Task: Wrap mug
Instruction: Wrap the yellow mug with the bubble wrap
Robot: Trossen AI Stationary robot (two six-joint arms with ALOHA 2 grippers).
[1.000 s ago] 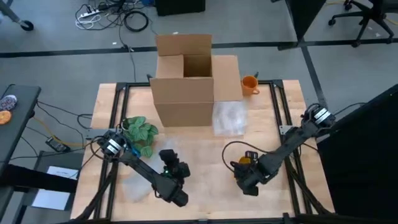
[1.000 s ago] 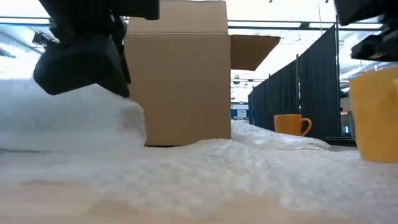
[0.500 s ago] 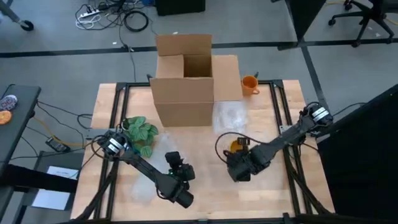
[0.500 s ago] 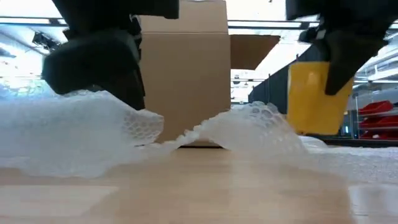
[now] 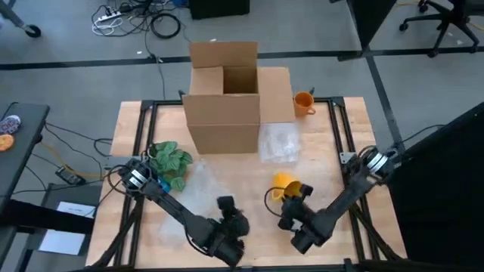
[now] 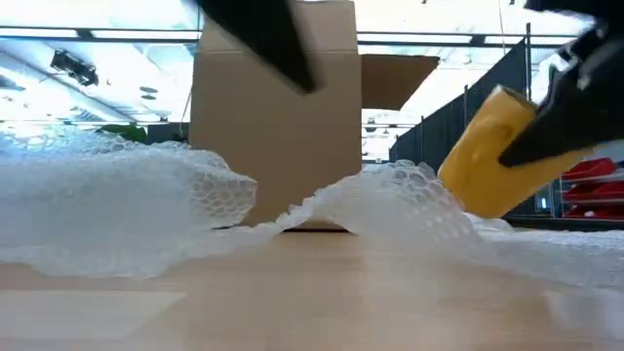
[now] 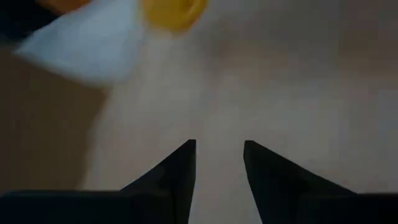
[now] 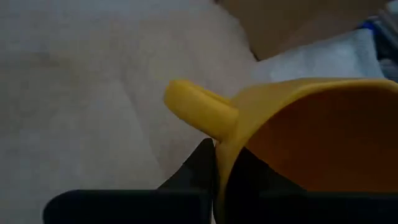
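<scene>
Two dark jointed arms, silver collars near bases; black tapered fingers (image 7: 180,168) on each claw.

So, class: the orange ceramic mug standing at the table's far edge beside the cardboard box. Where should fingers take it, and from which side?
Grip the orange ceramic mug by its rim wall from above: it stands upright, mouth open, handle pointing away from the cardboard box.

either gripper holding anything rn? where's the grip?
Right gripper holds the yellow mug by its rim, next to the handle, tilted. Left gripper is open and holds nothing.
</scene>
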